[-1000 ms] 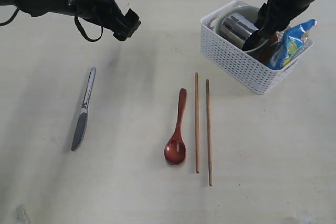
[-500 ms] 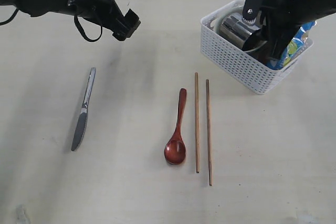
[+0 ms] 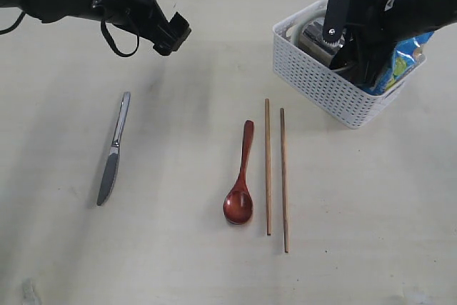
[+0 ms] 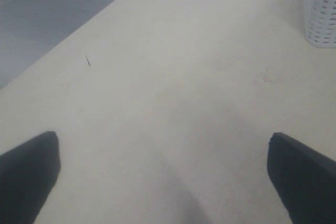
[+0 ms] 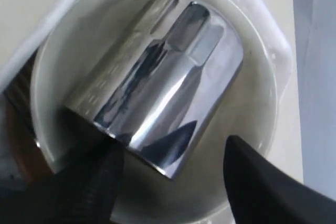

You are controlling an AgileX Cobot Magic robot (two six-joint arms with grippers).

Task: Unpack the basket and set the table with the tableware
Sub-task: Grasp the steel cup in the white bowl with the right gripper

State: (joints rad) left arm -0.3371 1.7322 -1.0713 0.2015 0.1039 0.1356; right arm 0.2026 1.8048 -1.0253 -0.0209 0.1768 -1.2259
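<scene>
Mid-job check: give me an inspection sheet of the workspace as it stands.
Surface: table pale, lightly scuffed.
Job's things: knife, spoon and chopsticks laid out; cup lies in bowl inside basket.
Clutter: snack packet in basket.
Grippers: left gripper open, empty, above table; right gripper open, astride cup.
Cables: black loop on left arm.
Surroundings: grey area past table edge.

**Polished steel, lacquered wood, matt tabletop**

The table (image 3: 178, 269) is matt, pale, plain, faintly scuffed. At the upper right, the basket (image 3: 314, 80) is white perforated plastic. In it are a mirror-bright steel cup (image 5: 157, 98), a smooth, glossy cream bowl (image 5: 257, 108) and a shiny blue packet (image 3: 401, 58). The spoon (image 3: 242, 169) is glossy red-brown wood and the chopsticks (image 3: 268, 169) are plain matt wood. The knife (image 3: 114, 149), at left, is dull grey steel.
</scene>
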